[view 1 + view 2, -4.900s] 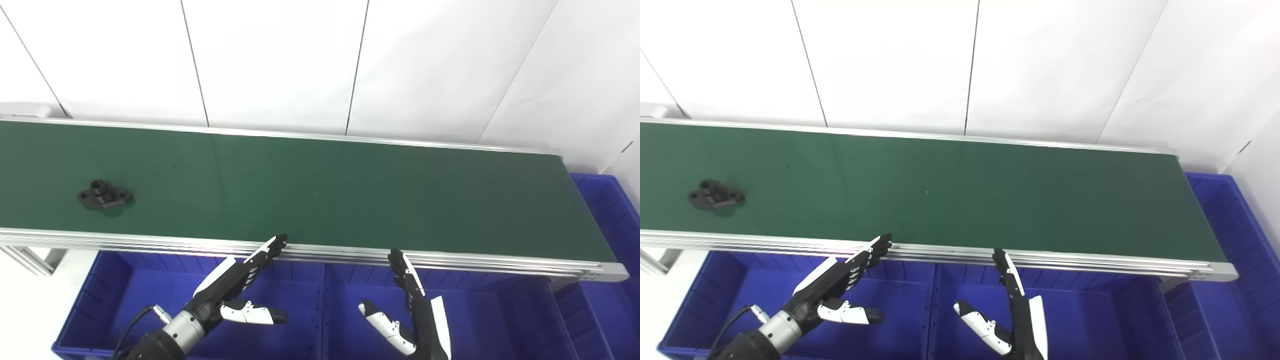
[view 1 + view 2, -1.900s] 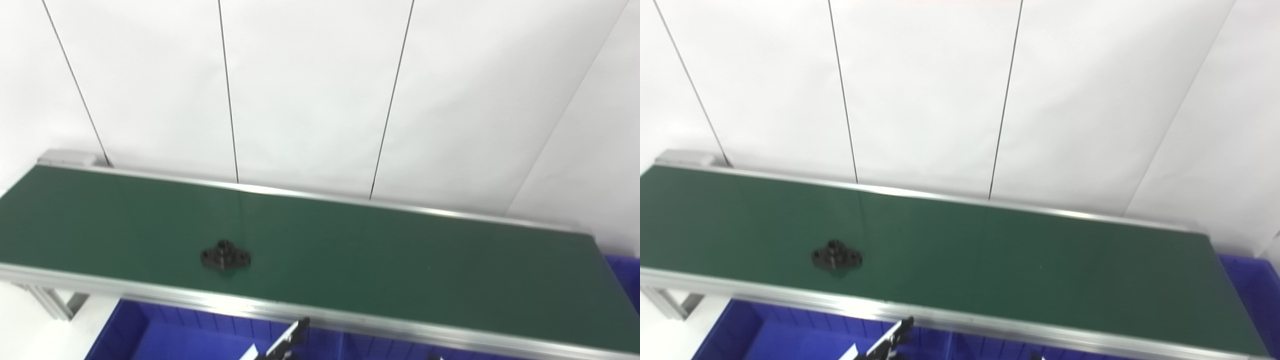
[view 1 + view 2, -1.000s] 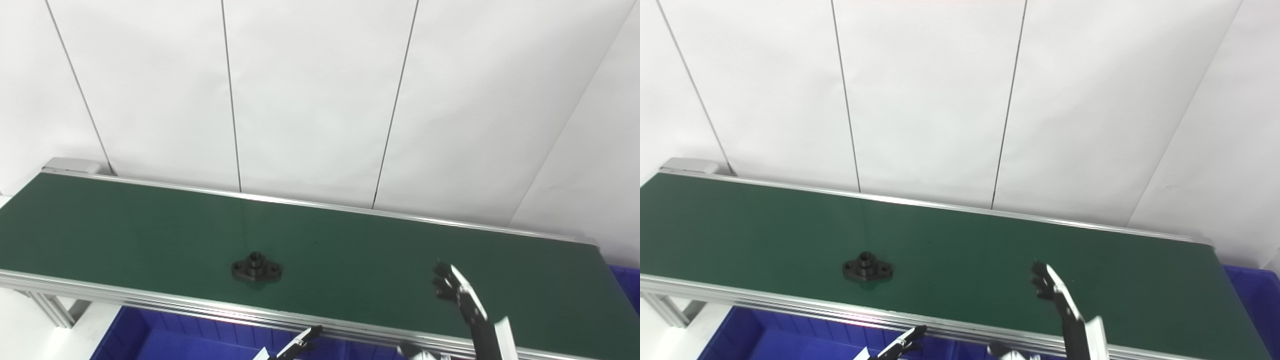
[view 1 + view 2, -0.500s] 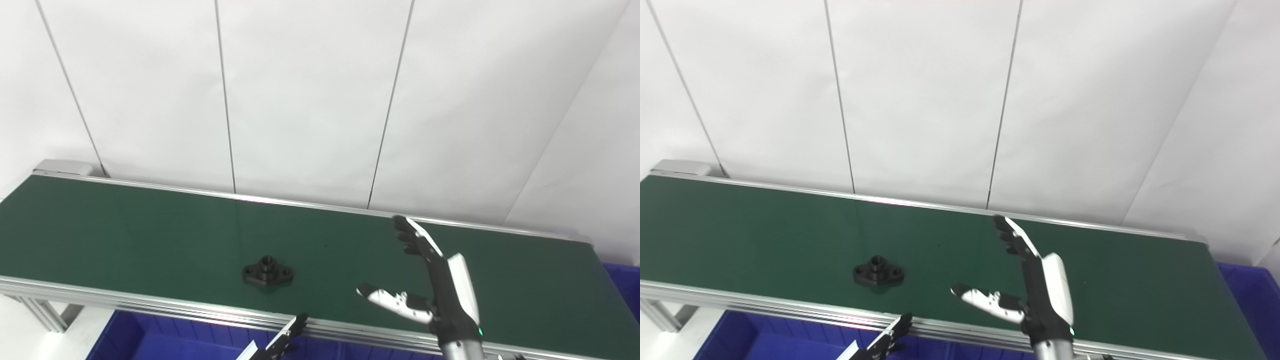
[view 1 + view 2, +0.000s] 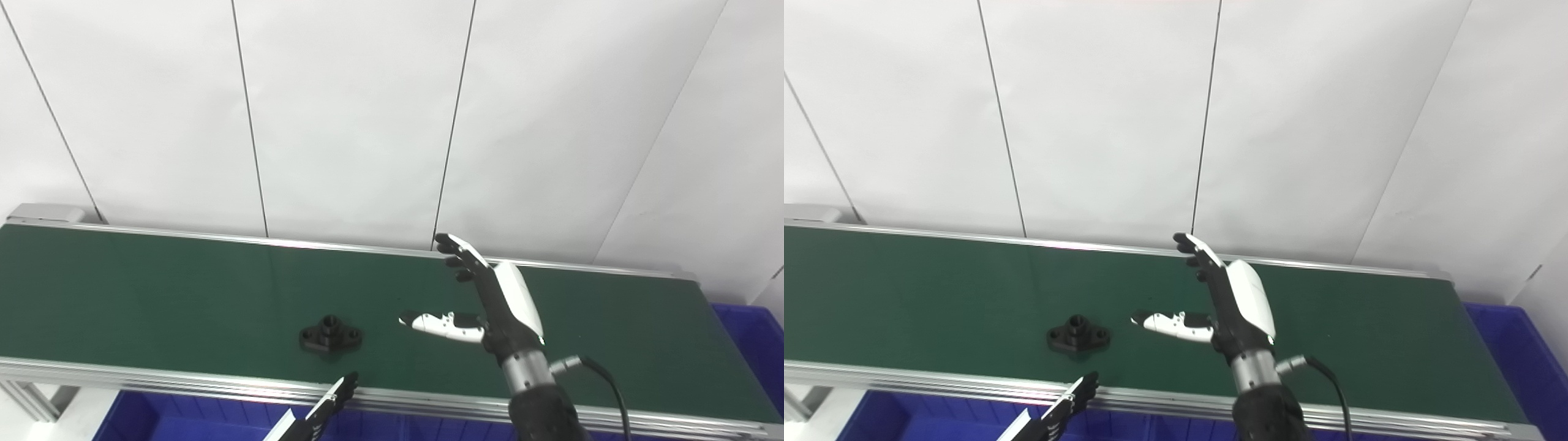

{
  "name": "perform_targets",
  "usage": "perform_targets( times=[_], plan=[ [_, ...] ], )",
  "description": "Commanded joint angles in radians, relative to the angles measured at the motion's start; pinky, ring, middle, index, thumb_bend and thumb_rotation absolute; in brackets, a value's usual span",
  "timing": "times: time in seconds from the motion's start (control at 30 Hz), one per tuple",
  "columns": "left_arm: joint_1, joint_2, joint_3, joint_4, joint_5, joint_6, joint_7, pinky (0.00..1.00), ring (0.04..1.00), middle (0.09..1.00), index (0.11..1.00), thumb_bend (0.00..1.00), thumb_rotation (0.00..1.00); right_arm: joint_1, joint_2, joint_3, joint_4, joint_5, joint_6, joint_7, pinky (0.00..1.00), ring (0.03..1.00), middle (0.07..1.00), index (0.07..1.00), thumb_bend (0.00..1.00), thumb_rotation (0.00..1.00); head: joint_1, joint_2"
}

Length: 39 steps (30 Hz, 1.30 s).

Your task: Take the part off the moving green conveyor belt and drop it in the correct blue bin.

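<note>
A black flanged part (image 5: 329, 338) lies flat on the green conveyor belt (image 5: 153, 294), near its front edge. My right hand (image 5: 490, 300) is open above the belt, to the right of the part, fingers up and thumb pointing left towards it. It holds nothing. My left hand (image 5: 318, 413) shows only its fingers at the bottom edge, in front of the belt's rail and just below the part. They look straight and hold nothing.
Blue bins lie under the belt's front rail (image 5: 184, 422) and past its right end (image 5: 750, 324). A white panelled wall (image 5: 367, 122) stands right behind the belt. An aluminium rail (image 5: 184, 383) runs along the front edge.
The part has ridden rightwards on the belt. My right hand has risen over the belt and moved left towards it. The camera has tilted up and shifted.
</note>
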Motion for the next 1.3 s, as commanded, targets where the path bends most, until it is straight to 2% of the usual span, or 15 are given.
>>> perform_targets(
  times=[0.0, 0.27, 0.47, 0.7, 0.87, 1.0, 1.07, 1.27],
  plan=[
    [-0.009, 0.008, 0.005, -0.03, -0.012, -0.021, -0.007, 1.0, 1.0, 1.0, 1.0, 0.87, 0.48, -0.061, -0.01, 0.008, 0.017, -0.012, 0.001, 0.001, 0.71, 0.803, 0.85, 0.853, 0.84, 0.37, 0.0, 0.004],
    [0.011, 0.009, 0.012, -0.062, -0.026, 0.007, -0.016, 0.99, 1.0, 1.0, 1.0, 0.88, 0.48, -0.148, -0.036, 0.048, 0.156, -0.046, 0.013, 0.006, 0.64, 0.764, 0.834, 0.847, 0.87, 0.39, 0.014, 0.025],
    [0.025, 0.016, 0.018, -0.091, -0.032, 0.02, -0.026, 0.98, 1.0, 1.0, 1.0, 0.89, 0.49, -0.21, -0.044, 0.076, 0.247, -0.052, 0.046, 0.038, 0.68, 0.791, 0.841, 0.838, 0.86, 0.39, 0.008, 0.049],
    [0.051, 0.022, 0.018, -0.128, -0.041, 0.018, -0.032, 0.94, 1.0, 1.0, 1.0, 0.9, 0.51, -0.27, -0.051, 0.111, 0.338, -0.046, 0.053, 0.074, 0.68, 0.783, 0.825, 0.827, 0.86, 0.35, 0.011, 0.077],
    [0.075, 0.024, 0.015, -0.164, -0.062, 0.034, -0.042, 0.96, 1.0, 1.0, 1.0, 0.9, 0.49, -0.274, -0.054, 0.134, 0.351, -0.053, 0.026, 0.064, 0.66, 0.753, 0.795, 0.787, 0.86, 0.33, 0.016, 0.094],
    [0.083, 0.021, 0.015, -0.174, -0.061, 0.034, -0.041, 0.95, 0.99, 1.0, 1.0, 0.89, 0.48, -0.277, -0.059, 0.16, 0.362, -0.065, 0.04, 0.082, 0.68, 0.781, 0.815, 0.802, 0.86, 0.35, 0.019, 0.1],
    [0.084, 0.02, 0.016, -0.178, -0.053, 0.034, -0.038, 0.95, 0.989, 1.0, 0.995, 0.88, 0.49, -0.277, -0.06, 0.173, 0.376, -0.066, 0.043, 0.094, 0.71, 0.798, 0.827, 0.806, 0.85, 0.33, 0.02, 0.101],
    [0.086, 0.008, 0.016, -0.188, -0.014, 0.032, -0.019, 0.93, 0.981, 0.999, 0.98, 0.88, 0.5, -0.272, -0.075, 0.209, 0.417, -0.081, 0.055, 0.123, 0.7, 0.794, 0.825, 0.808, 0.85, 0.3, 0.025, 0.104]
  ],
)
